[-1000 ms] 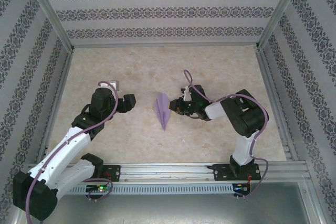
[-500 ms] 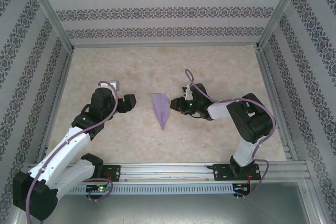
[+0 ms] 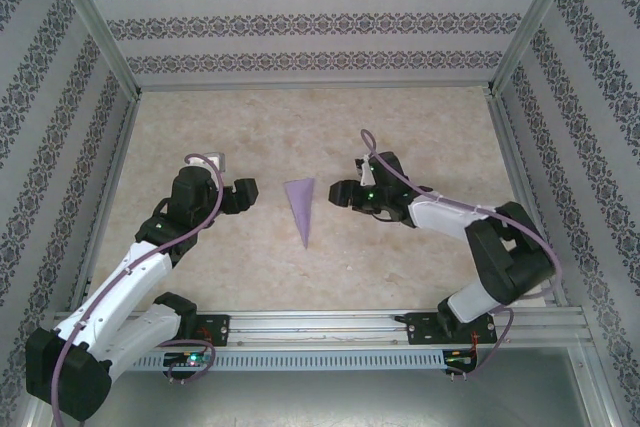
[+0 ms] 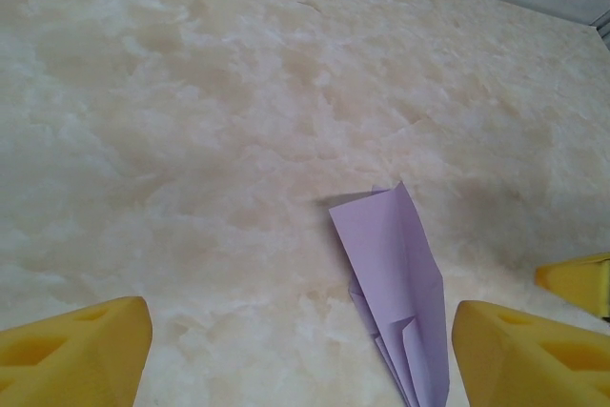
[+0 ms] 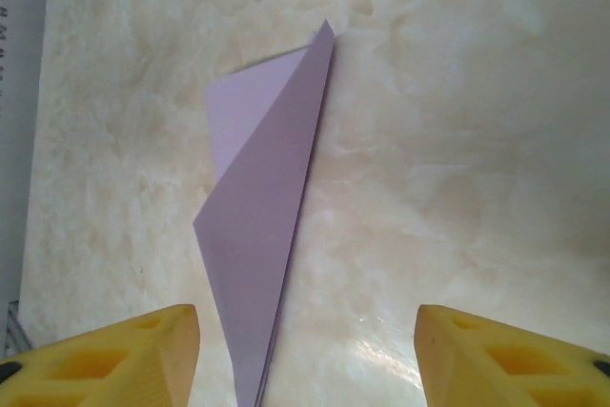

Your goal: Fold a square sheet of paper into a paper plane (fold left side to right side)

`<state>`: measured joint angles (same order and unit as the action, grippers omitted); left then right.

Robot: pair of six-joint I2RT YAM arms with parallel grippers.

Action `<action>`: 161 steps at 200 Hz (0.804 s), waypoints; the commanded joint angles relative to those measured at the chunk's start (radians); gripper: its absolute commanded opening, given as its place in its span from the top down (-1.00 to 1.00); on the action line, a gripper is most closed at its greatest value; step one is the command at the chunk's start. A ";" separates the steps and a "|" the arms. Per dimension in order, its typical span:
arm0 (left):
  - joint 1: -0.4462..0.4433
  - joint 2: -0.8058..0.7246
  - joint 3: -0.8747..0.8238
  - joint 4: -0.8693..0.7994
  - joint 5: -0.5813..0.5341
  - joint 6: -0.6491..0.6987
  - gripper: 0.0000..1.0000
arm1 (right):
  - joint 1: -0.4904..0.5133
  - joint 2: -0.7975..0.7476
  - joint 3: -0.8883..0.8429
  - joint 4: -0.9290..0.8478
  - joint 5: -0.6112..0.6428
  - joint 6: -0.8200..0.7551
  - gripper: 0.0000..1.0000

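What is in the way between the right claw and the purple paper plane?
Nothing visible. The right gripper is open just beside the paper plane, with only bare table between them.

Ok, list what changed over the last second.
The right gripper let go of the paper plane, opened its jaws and backed off slightly to the right, its elbow swinging outward. The plane, once released, settled flat on the table, tip pointing toward the arms' bases. The left gripper stayed open, parked left of the plane.
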<state>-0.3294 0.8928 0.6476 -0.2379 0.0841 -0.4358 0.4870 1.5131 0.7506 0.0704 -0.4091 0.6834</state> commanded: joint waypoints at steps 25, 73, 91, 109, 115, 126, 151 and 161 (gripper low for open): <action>0.026 -0.026 0.032 -0.029 0.011 0.026 -0.65 | 0.073 -0.090 0.159 -0.411 0.219 -0.112 -0.30; 0.033 -0.063 -0.009 -0.048 -0.071 0.008 -0.65 | 0.239 0.059 0.357 -0.533 0.283 -0.117 -0.21; 0.036 -0.081 -0.019 -0.073 -0.106 0.013 -0.65 | 0.294 0.141 0.433 -0.544 0.288 -0.124 -0.12; 0.038 -0.096 -0.025 -0.092 -0.119 0.023 -0.66 | 0.329 0.215 0.495 -0.536 0.257 -0.125 -0.05; 0.037 -0.098 -0.027 -0.096 -0.121 0.024 -0.66 | 0.337 0.237 0.516 -0.535 0.250 -0.127 -0.04; 0.037 -0.100 -0.030 -0.100 -0.121 0.025 -0.66 | 0.347 0.278 0.549 -0.538 0.240 -0.131 -0.02; 0.038 -0.097 -0.036 -0.098 -0.115 0.028 -0.66 | 0.358 0.355 0.608 -0.545 0.226 -0.139 -0.02; 0.041 -0.094 -0.036 -0.097 -0.113 0.030 -0.66 | 0.358 0.379 0.623 -0.553 0.231 -0.143 -0.05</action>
<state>-0.3054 0.8040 0.6277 -0.3069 -0.0120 -0.4286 0.8410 1.8450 1.3167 -0.4431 -0.1768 0.5674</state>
